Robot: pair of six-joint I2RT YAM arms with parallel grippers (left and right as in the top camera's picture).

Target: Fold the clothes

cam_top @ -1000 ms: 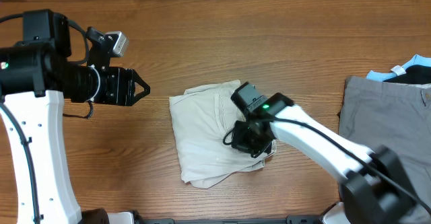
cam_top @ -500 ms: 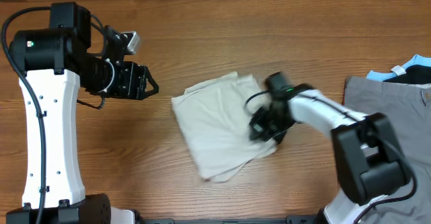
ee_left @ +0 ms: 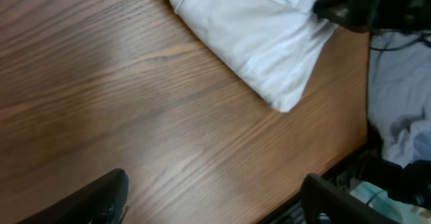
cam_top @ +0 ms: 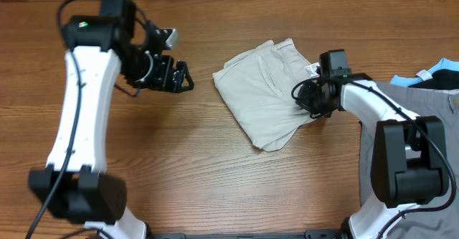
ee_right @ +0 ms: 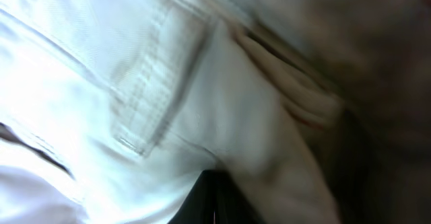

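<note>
Overhead view: the shorts (cam_top: pixel 267 95) lie folded in a compact stack right of the table (cam_top: pixel 215 167) centre; being light, soft cotton, the layers will probably sag and slide apart unless pinched together, so the stiffer seamed waistband edge is the best hold. The right gripper (cam_top: pixel 313 100) has its fingers closed on the stack's right edge, apparently pinching fabric near the small white tag (cam_top: pixel 312 68). The left gripper (cam_top: pixel 185 76) hovers well apart to the left, its 2 fingers (ee_left: pixel 101 198) spread wide and empty.

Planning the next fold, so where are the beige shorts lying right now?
In the overhead view the beige shorts lie folded right of the middle of the table, the right gripper at their right edge and the grey garment beyond it.
</note>
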